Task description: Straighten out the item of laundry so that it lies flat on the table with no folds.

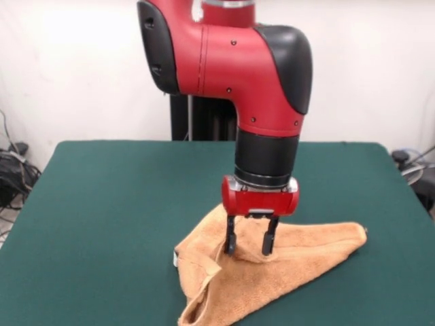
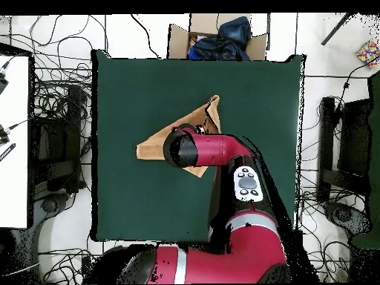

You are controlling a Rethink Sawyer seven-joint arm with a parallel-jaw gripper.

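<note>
Front view: the gripper [image 1: 250,246], fingers spread and grasping nothing, hovers over the folded towel [image 1: 299,252] lying near the table [image 1: 102,204] middle. Best pinch a single layer at the fold's edge, then draw outward.
</note>
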